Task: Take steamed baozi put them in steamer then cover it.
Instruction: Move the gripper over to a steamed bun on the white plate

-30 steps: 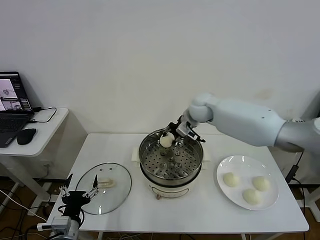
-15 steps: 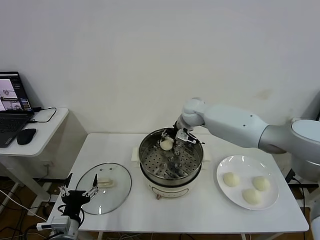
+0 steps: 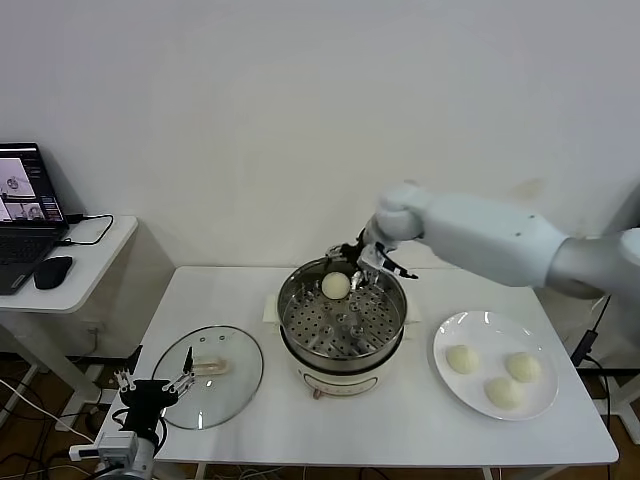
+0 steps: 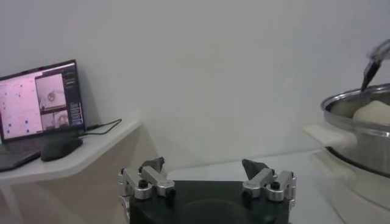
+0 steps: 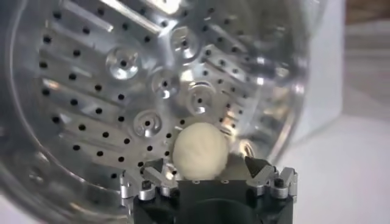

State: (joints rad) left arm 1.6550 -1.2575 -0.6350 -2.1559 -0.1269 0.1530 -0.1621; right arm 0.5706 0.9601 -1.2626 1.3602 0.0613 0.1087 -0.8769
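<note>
The steel steamer (image 3: 300,330) stands mid-table on its white base. One baozi (image 3: 336,286) lies on the perforated tray at the far side; it also shows in the right wrist view (image 5: 200,151), free between spread jaws. My right gripper (image 3: 366,262) is open, just above the steamer's far rim, next to that baozi. Three more baozi (image 3: 462,359) lie on the white plate (image 3: 545,402) at the right. The glass cover (image 3: 208,377) lies flat on the table at the left. My left gripper (image 3: 152,390) is open and empty at the front left edge.
A side table at the far left carries a laptop (image 3: 24,198) and a mouse (image 3: 52,271). The wall stands close behind the table. In the left wrist view the steamer's rim (image 4: 350,102) shows at the right edge.
My right gripper lowered the baozi into the steamer, let it go and lifted back a little. The baozi now rests on the tray. The left arm has not moved.
</note>
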